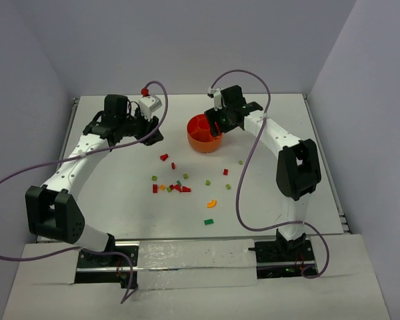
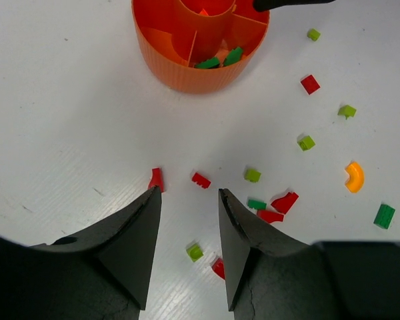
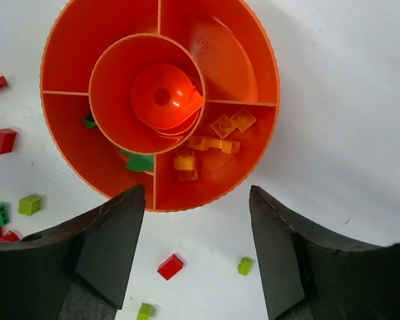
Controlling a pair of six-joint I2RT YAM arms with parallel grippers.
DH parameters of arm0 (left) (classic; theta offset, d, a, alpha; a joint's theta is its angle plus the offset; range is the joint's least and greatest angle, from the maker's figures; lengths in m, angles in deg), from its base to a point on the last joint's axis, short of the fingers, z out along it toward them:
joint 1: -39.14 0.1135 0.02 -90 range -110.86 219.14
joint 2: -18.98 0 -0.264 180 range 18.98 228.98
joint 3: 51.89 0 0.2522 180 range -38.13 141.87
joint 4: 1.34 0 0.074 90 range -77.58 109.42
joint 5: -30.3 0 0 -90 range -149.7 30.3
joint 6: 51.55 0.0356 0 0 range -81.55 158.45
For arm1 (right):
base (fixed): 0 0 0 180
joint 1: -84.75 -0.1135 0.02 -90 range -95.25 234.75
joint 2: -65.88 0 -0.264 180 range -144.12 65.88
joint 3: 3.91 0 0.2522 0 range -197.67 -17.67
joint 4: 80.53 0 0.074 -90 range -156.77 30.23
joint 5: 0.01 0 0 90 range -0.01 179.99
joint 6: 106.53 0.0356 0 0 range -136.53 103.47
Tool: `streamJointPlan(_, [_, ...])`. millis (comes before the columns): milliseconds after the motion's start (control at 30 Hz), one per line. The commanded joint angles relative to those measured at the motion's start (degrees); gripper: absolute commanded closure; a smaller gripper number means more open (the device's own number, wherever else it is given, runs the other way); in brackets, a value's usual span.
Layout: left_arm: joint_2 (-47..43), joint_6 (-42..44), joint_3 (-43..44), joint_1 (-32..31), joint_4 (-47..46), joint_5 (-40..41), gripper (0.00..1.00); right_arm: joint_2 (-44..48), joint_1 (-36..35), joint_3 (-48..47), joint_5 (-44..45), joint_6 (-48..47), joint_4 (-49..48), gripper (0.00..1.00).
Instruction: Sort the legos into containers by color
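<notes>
The orange bowl (image 1: 201, 143) stands at the back middle of the table, its containers set round a central cup. In the right wrist view the bowl (image 3: 228, 53) holds several orange and yellow legos (image 3: 213, 143) in one container and green legos (image 3: 140, 162) in the one beside it. My right gripper (image 3: 197, 193) hangs open over the bowl's near rim with nothing between its fingers; from above the right gripper (image 1: 217, 123) is over the bowl. My left gripper (image 2: 189, 193) is open and empty above the table left of the bowl (image 2: 187, 73), a red lego (image 2: 156, 179) just beyond its left fingertip.
Loose legos lie in front of the bowl: a mixed red and green cluster (image 1: 173, 187), a red one (image 1: 164, 157), a curved orange piece (image 1: 212, 203) and a green brick (image 1: 209, 221). Grey walls close in the table on three sides.
</notes>
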Motion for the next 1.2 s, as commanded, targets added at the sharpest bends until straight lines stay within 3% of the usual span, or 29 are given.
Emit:
streamJointPlan(0, [-0.4,1.0,2.0,-2.1,1.1,-1.2,0.51,0.5,0.4,-3.2,1.0,-0.3,-1.3,0.28])
streamJointPlan(200, [-2.7,2.3,-3.8,-15.5,3.2,3.1,0.50,6.8,0.5,-1.6,1.4,1.4,-1.0,0.17])
streamJointPlan(267, [-2.8,1.3,-6.3,-24.1,3.9,4.5,0.50,9.8,1.5,0.2,1.6,2.6,-0.8,0.02])
streamJointPlan(300, [-2.2,0.7,-6.7,-27.4,4.1,4.9,0.50,11.5,2.0,1.2,1.3,2.9,-0.6,0.01])
streamJointPlan(600, [10.9,1.9,-1.8,-47.7,13.1,13.5,0.52,23.0,11.7,10.8,-2.0,5.7,0.7,0.00])
streamJointPlan(1167, [28.9,0.5,10.9,-54.7,21.9,23.6,0.50,33.8,16.3,20.3,-3.1,4.3,-0.3,0.00])
